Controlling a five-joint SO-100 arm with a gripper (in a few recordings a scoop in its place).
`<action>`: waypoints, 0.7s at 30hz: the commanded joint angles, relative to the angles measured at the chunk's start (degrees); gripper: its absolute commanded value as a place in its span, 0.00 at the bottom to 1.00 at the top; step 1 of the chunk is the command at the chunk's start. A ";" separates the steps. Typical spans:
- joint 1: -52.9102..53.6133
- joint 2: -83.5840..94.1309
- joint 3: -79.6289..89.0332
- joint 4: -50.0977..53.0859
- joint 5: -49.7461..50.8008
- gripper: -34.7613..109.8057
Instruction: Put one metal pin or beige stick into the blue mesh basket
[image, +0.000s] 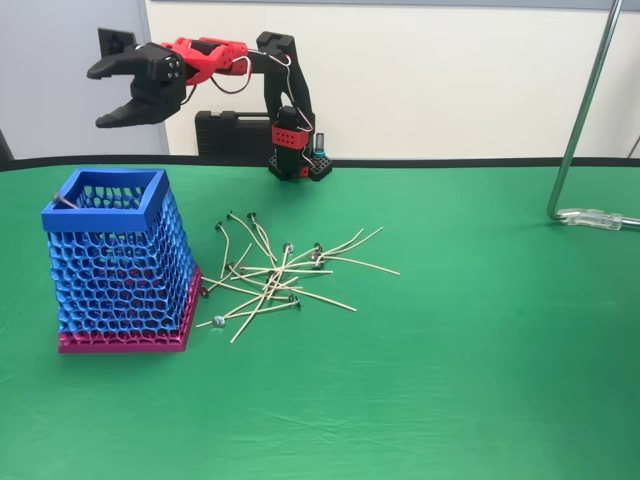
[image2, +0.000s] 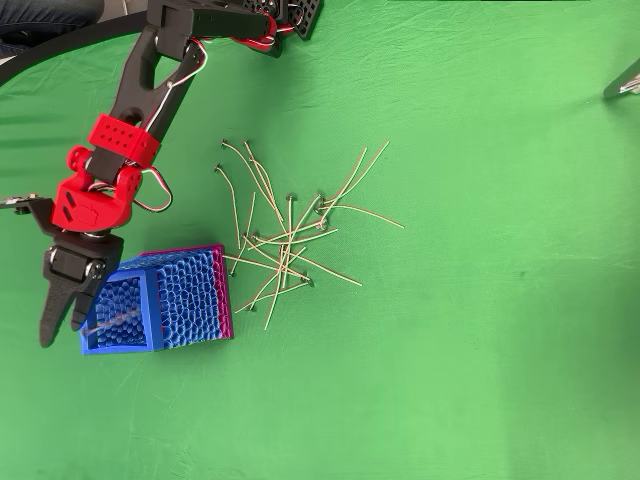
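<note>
We see the gripper (image: 112, 95) above the blue mesh basket (image: 120, 262), its jaws parted wide and empty. One beige stick (image2: 112, 320) is dropping into the basket; the others (image: 275, 275) litter the green worktop (image: 480, 350) beside it.

Blue mesh basket (image2: 180, 290) rim partly behind the tool (image2: 62, 310).
</note>
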 joint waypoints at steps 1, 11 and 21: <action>0.70 1.49 -1.23 -1.14 -0.09 0.47; -0.88 6.42 -3.08 6.86 2.55 0.33; -7.56 25.84 9.67 22.15 0.18 0.24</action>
